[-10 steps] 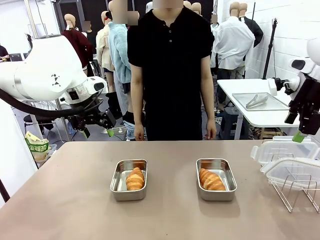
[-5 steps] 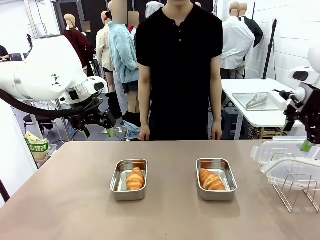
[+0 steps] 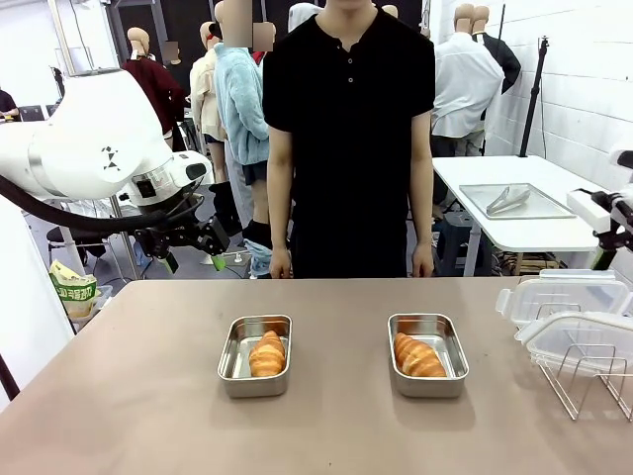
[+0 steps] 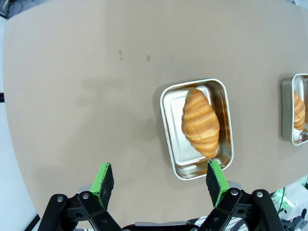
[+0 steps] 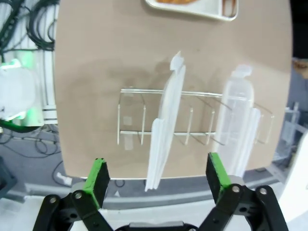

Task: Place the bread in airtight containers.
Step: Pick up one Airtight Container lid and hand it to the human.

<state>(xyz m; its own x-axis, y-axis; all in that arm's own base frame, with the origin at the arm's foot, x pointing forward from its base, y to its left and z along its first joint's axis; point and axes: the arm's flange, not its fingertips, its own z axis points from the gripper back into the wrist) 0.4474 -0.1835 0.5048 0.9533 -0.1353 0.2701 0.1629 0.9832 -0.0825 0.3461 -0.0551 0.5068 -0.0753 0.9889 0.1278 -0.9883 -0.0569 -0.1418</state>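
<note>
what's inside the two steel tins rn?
Left tin holds one croissant roll, right tin another. Both are open; lids stand in the wire rack. Tin floor beneath each roll is bare metal.

Below the left pincer (image 4: 160, 179), the counter (image 4: 86, 72) carries a container (image 4: 174, 144) with a bread (image 4: 200, 122) inside, just beside one fingertip. A second container (image 4: 287, 115) sits well apart, past that fingertip. Below the right pincer (image 5: 156, 177), a wire rack (image 5: 132, 132) holds one lid (image 5: 166, 120) midway between the fingers and another lid (image 5: 238, 120) in line with one finger.

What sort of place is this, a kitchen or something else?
Probably a robotics lab, not a kitchen: a white robot arm stands at the table, bread sits in two steel tins, and a white work table with a tray stands behind.
</note>
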